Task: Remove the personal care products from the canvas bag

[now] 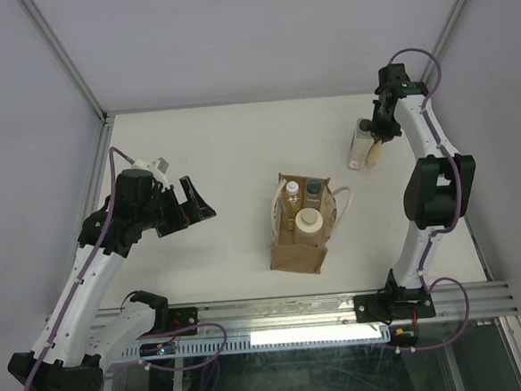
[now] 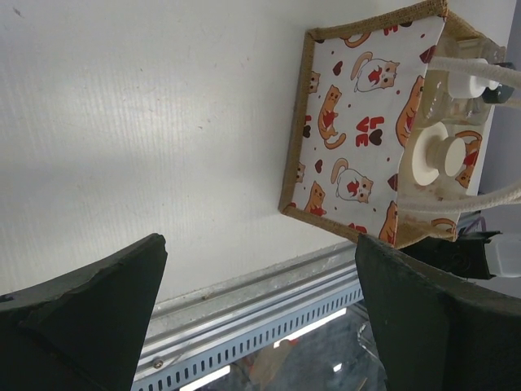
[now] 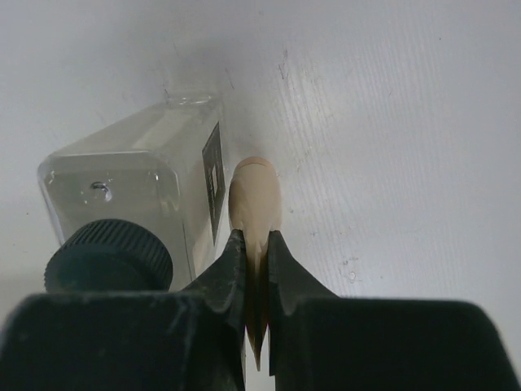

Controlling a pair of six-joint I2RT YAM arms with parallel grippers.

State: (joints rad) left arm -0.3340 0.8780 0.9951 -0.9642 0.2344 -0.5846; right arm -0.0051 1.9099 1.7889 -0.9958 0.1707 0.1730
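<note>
The canvas bag [image 1: 298, 251] stands mid-table with its mouth up; in the left wrist view its side [image 2: 358, 122] shows a cat print. In it are an amber bottle with a white cap [image 1: 292, 193], a clear bottle with a dark cap [image 1: 314, 190] and a wider cream bottle [image 1: 308, 221]. My left gripper [image 1: 194, 205] is open and empty, left of the bag [image 2: 259, 244]. My right gripper [image 1: 377, 135] at the far right is shut on a flat beige tube [image 3: 254, 199]. A clear dark-capped bottle [image 3: 138, 204] stands on the table just beside the tube [image 1: 361, 144].
The bag's pale looped handles [image 1: 343, 203] are on its left and right sides. A metal rail [image 1: 278, 315] runs along the table's near edge. Frame posts and grey walls bound the table at the back and sides.
</note>
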